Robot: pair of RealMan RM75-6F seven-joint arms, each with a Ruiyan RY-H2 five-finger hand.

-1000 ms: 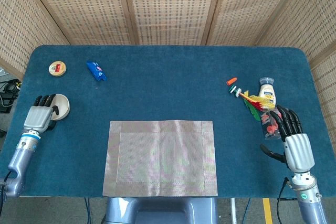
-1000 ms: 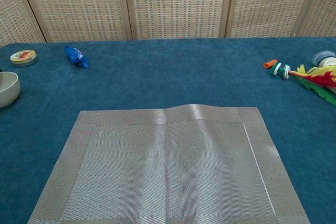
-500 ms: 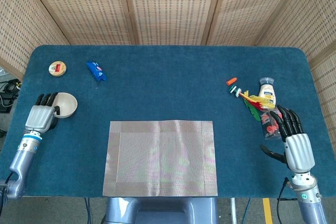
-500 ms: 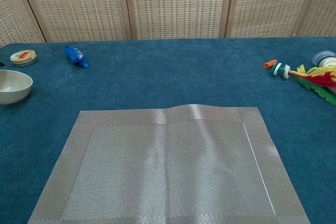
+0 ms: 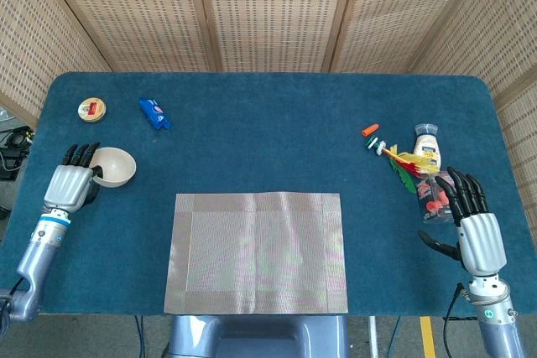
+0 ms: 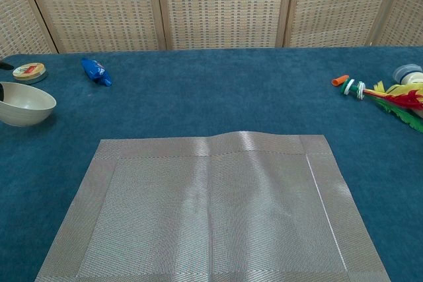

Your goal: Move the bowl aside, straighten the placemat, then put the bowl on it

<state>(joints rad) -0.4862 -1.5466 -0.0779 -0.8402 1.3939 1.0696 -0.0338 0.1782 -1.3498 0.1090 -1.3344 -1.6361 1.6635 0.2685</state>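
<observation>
From the head view, the left hand (image 5: pixel 70 180) grips the rim of the bowl (image 5: pixel 114 166), which sits just to its right, off the placemat (image 5: pixel 257 251). The right hand (image 5: pixel 472 225) rests with fingers spread, holding nothing. The chest view shows the bowl (image 6: pixel 25 103) and placemat (image 6: pixel 211 212) but no whole hand.
</observation>
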